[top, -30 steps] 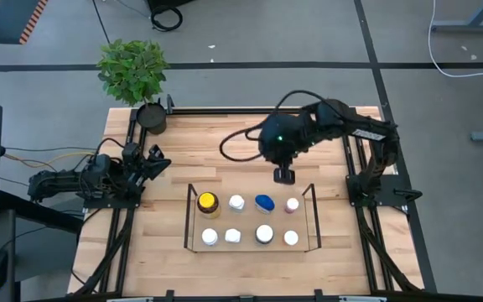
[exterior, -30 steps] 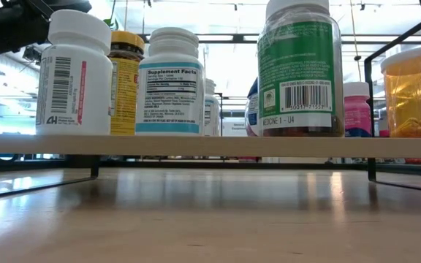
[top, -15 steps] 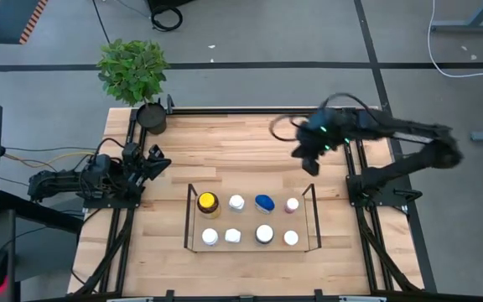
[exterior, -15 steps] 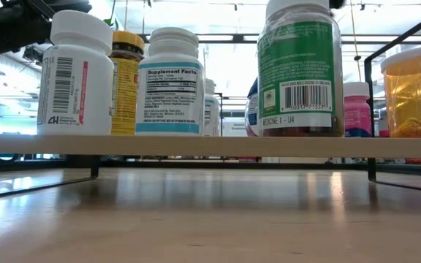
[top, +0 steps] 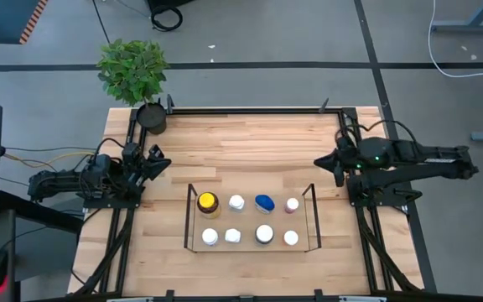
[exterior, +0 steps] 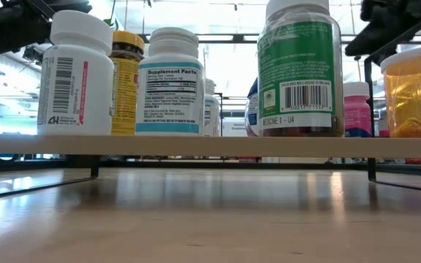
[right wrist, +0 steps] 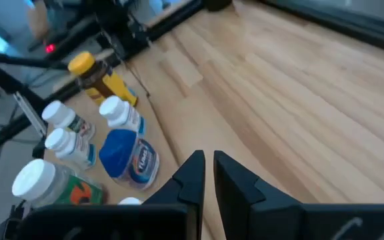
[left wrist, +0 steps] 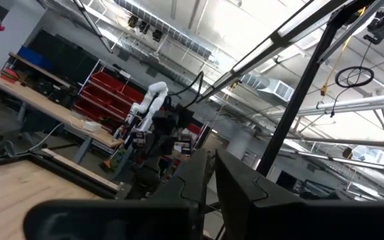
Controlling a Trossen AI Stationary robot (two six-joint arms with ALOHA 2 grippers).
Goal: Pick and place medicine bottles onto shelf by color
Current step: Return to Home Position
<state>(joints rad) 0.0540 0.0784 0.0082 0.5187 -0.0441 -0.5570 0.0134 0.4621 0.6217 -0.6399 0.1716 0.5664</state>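
The shelf is seen just below the centre of the high view, and eight bottles are stood on it in two rows of four. In the upper row, from left to right, are set the yellow-lidded amber jar, a white-capped bottle, the blue-capped bottle and the pink-capped bottle. The lower row is made up of four white-capped bottles. All are upright and kept apart from one another.

The right gripper is found right of centre, above and to the right of the shelf, near the right edge of the table and well apart from the bottles. In its wrist view its fingers are drawn almost together, with nothing between them. The left gripper rests at the left of the frame, by the table's left edge, and its fingers are likewise closed on nothing. A potted plant is placed at the table's upper left corner.
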